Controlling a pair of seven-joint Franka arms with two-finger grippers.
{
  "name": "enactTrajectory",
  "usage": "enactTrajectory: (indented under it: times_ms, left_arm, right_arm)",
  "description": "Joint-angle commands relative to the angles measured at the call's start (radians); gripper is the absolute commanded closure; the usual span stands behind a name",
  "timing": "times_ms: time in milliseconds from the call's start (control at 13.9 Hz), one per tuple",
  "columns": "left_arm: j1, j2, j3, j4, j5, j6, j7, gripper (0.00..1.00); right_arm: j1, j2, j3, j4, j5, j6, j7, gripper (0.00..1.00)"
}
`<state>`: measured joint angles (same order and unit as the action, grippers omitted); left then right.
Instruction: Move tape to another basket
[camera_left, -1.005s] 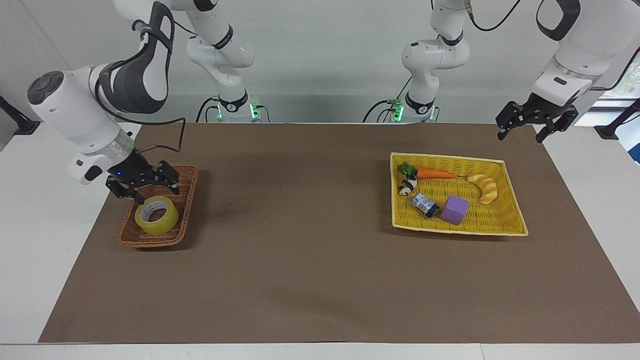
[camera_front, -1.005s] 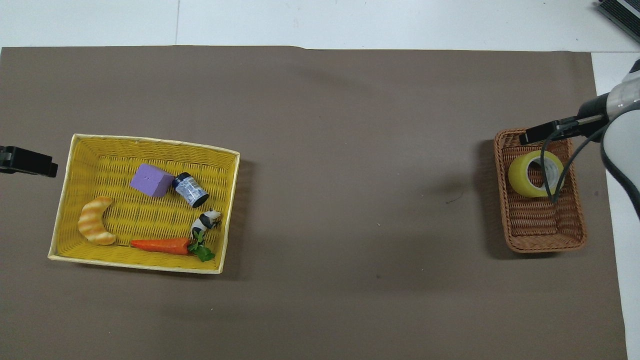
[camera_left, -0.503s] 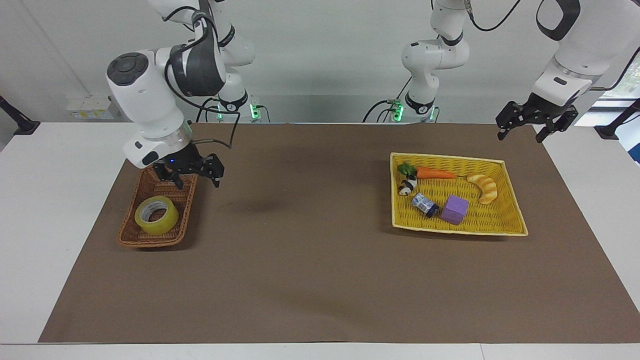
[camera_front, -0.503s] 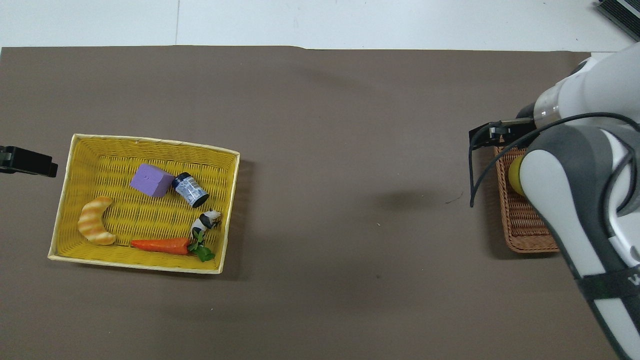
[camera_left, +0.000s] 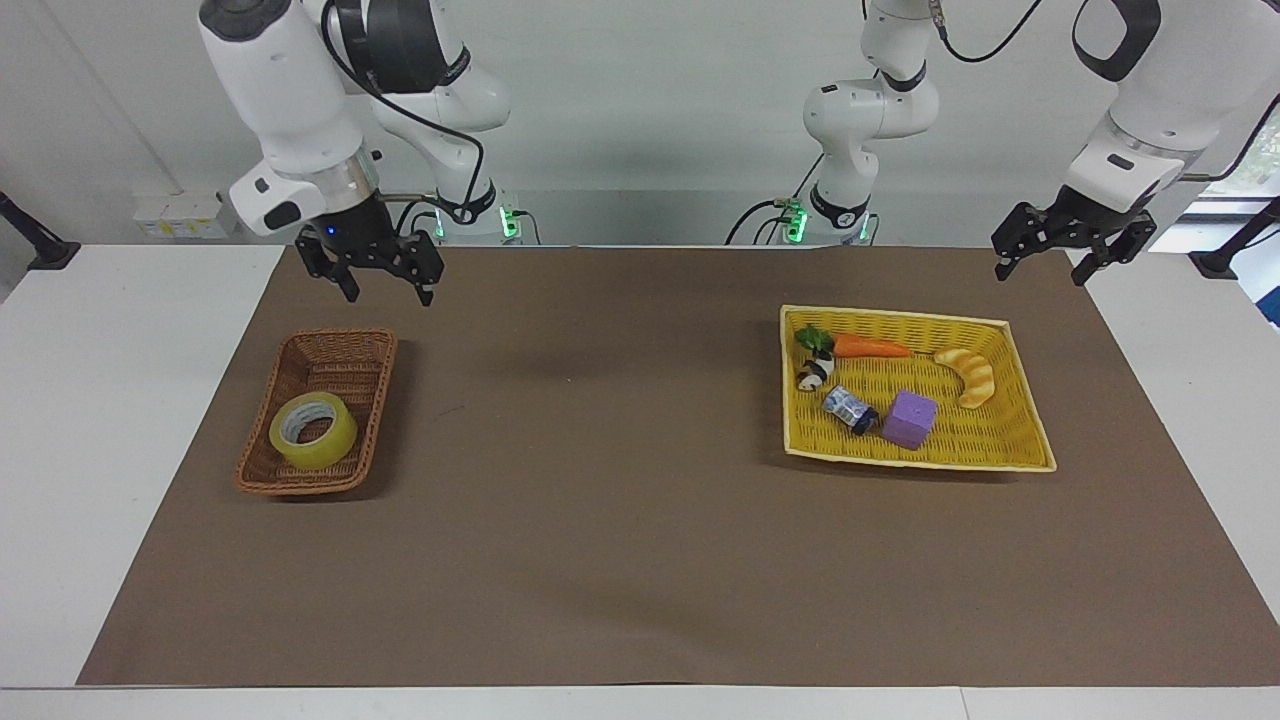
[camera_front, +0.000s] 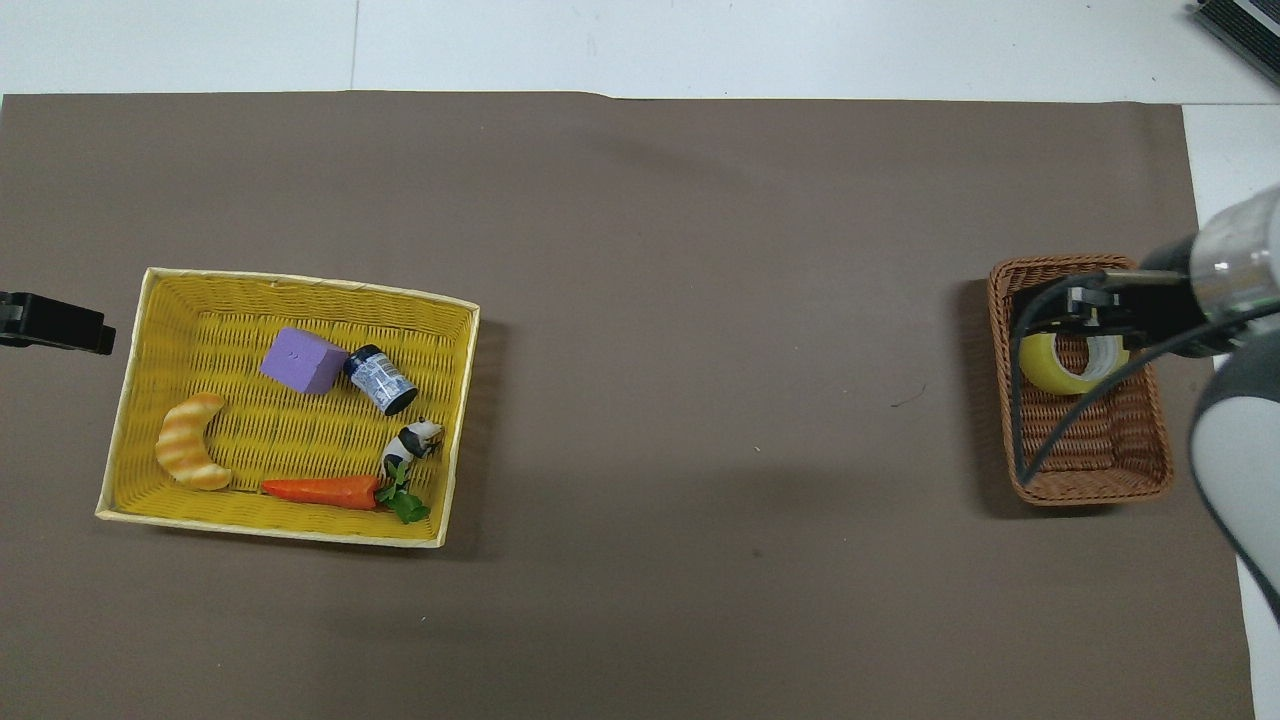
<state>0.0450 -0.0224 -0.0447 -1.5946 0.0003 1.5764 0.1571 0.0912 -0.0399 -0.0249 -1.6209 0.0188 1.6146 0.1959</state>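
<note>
Looking back a second, the right end effector (camera_left: 383, 279) was down in the wicker basket (camera_left: 262, 463) right at the tape (camera_left: 313, 431); now it's been lifted well clear, jaws spread wide and nothing held, and it's still moving in the air near the basket. So the tape's been let go where it belongs, and the move can pretty much be called done.

The tape is lying flat in the wicker basket, toward the end farther from the robots, nothing else with it.

Well apart from that basket, the yellow basket (camera_left: 1025, 420) is left with a purple cube (camera_left: 910, 419), small bottle (camera_left: 850, 408), panda figure (camera_left: 816, 372), carrot (camera_left: 870, 347) and croissant (camera_left: 968, 374). The left end effector (camera_left: 1046, 259), also wide open and empty, is kept waiting near the yellow one.
</note>
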Motion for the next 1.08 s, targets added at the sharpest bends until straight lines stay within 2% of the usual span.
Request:
enactTrajectory:
  times_ms: [0, 144, 287, 503, 1005]
  left_arm:
    - [0.009, -0.016, -0.006, -0.015, 0.018, 0.013, 0.012, 0.0]
    - [0.009, -0.016, -0.006, -0.015, 0.018, 0.013, 0.012, 0.0]
    - [0.009, -0.016, -0.006, -0.015, 0.018, 0.013, 0.012, 0.0]
    - [0.009, -0.014, -0.006, -0.015, 0.018, 0.013, 0.012, 0.0]
    - [0.009, -0.016, -0.006, -0.015, 0.018, 0.013, 0.012, 0.0]
  right_arm:
    - [-0.03, -0.038, -0.015, 0.077, -0.011, -0.103, 0.01, 0.0]
    - [-0.03, -0.041, -0.027, 0.134, -0.01, -0.192, 0.01, 0.0]
    - [-0.04, -0.083, -0.047, 0.096, -0.008, -0.202, -0.009, 0.0]
    - [-0.047, -0.104, -0.058, 0.041, 0.004, -0.187, -0.059, 0.0]
    - [-0.047, -0.106, -0.055, 0.023, -0.01, -0.168, -0.112, 0.0]
